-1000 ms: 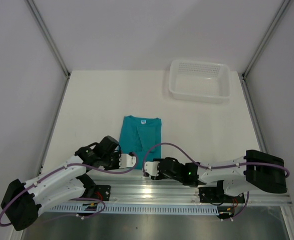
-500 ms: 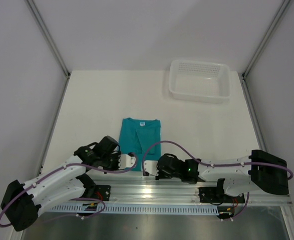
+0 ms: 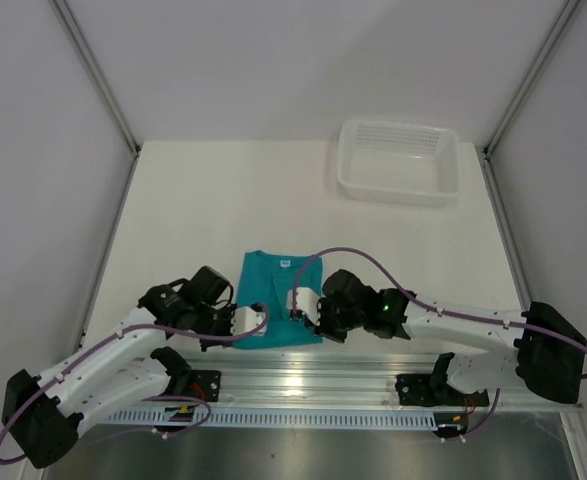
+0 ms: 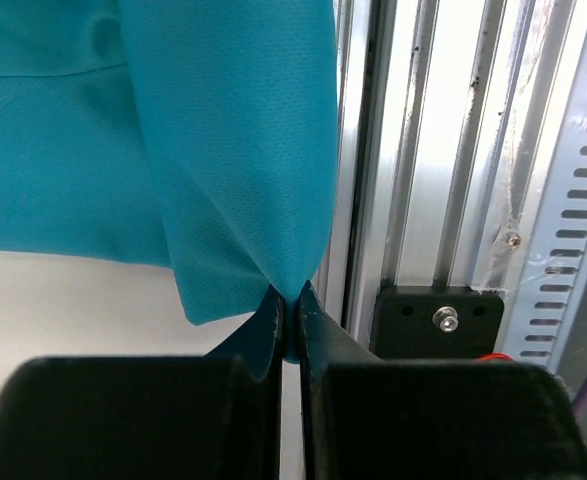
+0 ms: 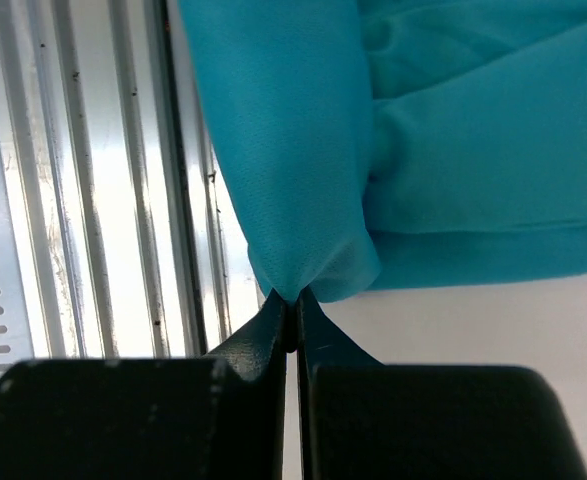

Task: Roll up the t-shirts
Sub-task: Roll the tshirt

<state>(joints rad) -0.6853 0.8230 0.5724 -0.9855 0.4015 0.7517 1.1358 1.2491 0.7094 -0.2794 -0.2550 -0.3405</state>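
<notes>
The teal t-shirt (image 3: 280, 290) lies folded into a narrow strip near the front of the table, its white neck label at the far end. My left gripper (image 3: 257, 320) is shut on the shirt's near left hem corner, and the fabric (image 4: 228, 150) hangs pinched between its fingertips (image 4: 291, 300). My right gripper (image 3: 299, 303) is shut on the near right hem corner, with the cloth (image 5: 293, 150) bunched at its fingertips (image 5: 285, 298). Both corners are lifted off the table and drawn over the shirt.
A white plastic basket (image 3: 400, 160) stands at the back right of the table. The aluminium rail (image 3: 373, 385) carrying both arm bases runs along the near edge, just in front of the shirt's hem. Grey walls close in both sides.
The right gripper closed on the hem corner. Both grippers then lifted the near hem, so the visible shirt is shorter than before.
</notes>
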